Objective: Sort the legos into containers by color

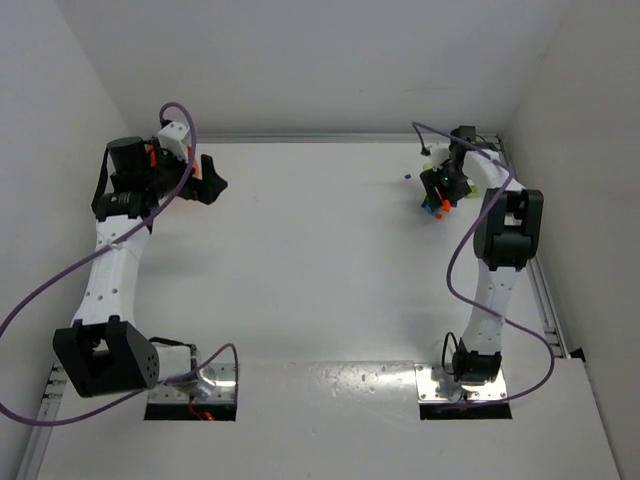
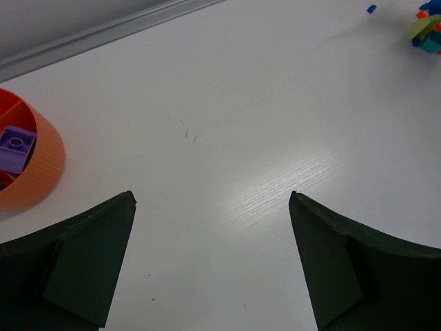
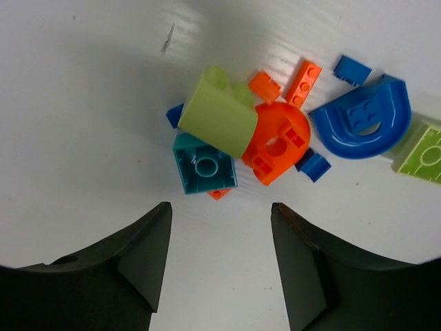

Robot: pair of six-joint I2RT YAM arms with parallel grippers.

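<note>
Step in hand, as judged: one brick to be picked from the legos [image 3: 275,131], which are heaped at the far right of the table [image 1: 320,270].

The right tool [image 3: 220,210] is seen released, jaws apart over bare table on the near side of the heap. Nothing is grasped.

The teal brick [image 3: 204,169] lies closest but is overlapped by the yellow-green piece [image 3: 219,121]. A straight descent onto its free sides is advised, so that neighbours are not dragged.

The left tool [image 2: 212,203] is spread wide and empty at the far left, beside the orange bowl [image 2: 48,162]. A purple brick [image 2: 17,146] is lodged in one compartment.

Room: broad bare table is left between heap and bowl. The right wall [image 1: 590,150] and far rail [image 1: 330,138] stand near the heap, so margin there is slight. A stray blue brick [image 1: 408,175] lies just left of it.
</note>
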